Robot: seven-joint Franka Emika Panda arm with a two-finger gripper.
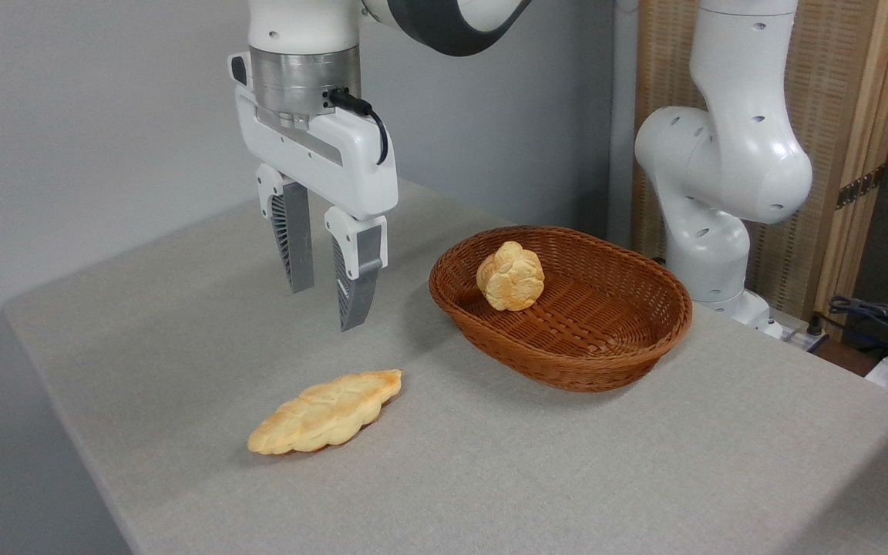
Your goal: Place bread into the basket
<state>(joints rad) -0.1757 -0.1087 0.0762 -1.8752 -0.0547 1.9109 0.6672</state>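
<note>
The bread [324, 412], a long flat golden braided loaf with a browned tip, lies on the grey table near the front left. To its right and farther back stands the oval reddish-brown wicker basket [648, 339]. My gripper [327, 307] hangs in the air above and behind the bread, left of the basket, fingers pointing down. It is open, with a wide gap and nothing between the fingers.
A small round knobbly roll [510, 276] rests inside the basket at its left end. The arm's white base [718, 208] stands behind the basket at the table's back right. Cables [876, 316] lie off the table's right side. The table's front-left edge runs close to the bread.
</note>
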